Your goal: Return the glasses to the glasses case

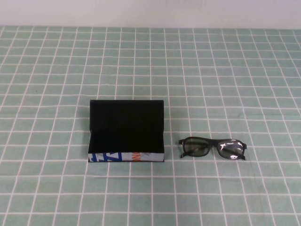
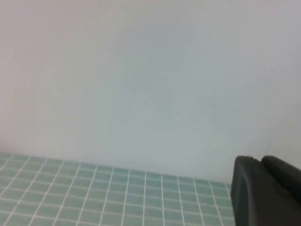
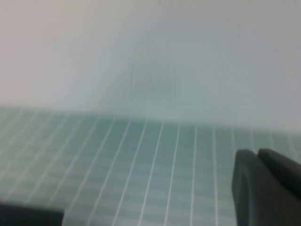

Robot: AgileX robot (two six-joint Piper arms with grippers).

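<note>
The glasses case [image 1: 126,134] stands open on the green checked cloth left of centre, its lid upright at the back, its black lining empty and its white printed front facing me. The black glasses [image 1: 212,148] lie folded on the cloth just right of the case, lenses facing me. Neither arm shows in the high view. My left gripper [image 2: 258,160] shows only in the left wrist view, fingers together, facing the far wall with nothing held. My right gripper [image 3: 256,153] shows in the right wrist view, fingers together and empty, above the cloth.
The green checked cloth [image 1: 225,70] covers the whole table up to a pale wall at the back. A dark blurred edge [image 3: 28,215] sits at the corner of the right wrist view; I cannot tell what it is.
</note>
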